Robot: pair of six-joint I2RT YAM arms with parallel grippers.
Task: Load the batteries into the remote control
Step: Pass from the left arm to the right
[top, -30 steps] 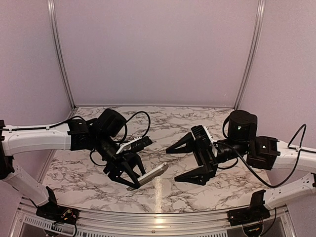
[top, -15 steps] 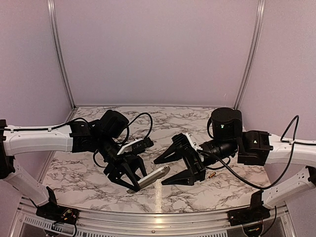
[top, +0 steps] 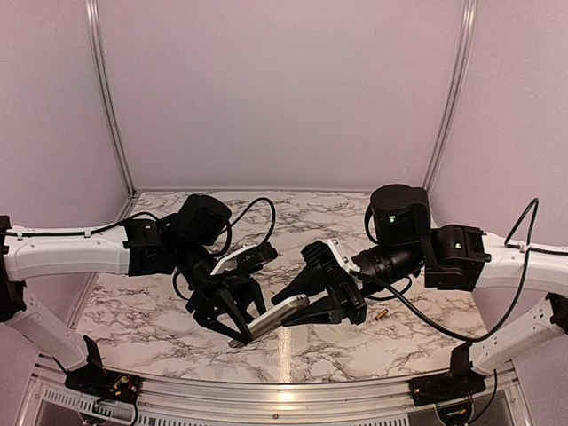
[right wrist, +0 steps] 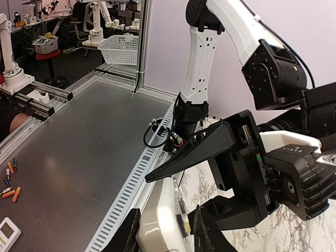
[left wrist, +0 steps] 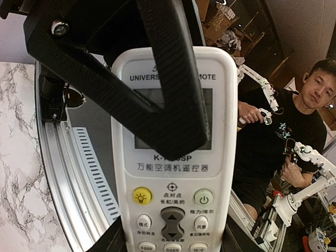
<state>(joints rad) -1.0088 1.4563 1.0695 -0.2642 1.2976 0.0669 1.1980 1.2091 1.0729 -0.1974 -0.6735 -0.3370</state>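
Remote control [top: 277,316], slim white rectangle, pinched in left gripper [top: 238,324]; right gripper [top: 284,311] has narrowed around its free end, grip uncertain, probably for regrasping.

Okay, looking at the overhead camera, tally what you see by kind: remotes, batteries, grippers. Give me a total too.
remote control: 1
gold battery: 1, lying on the table; no other battery shows
grippers: 2, the left gripper and the right gripper
Total: 4
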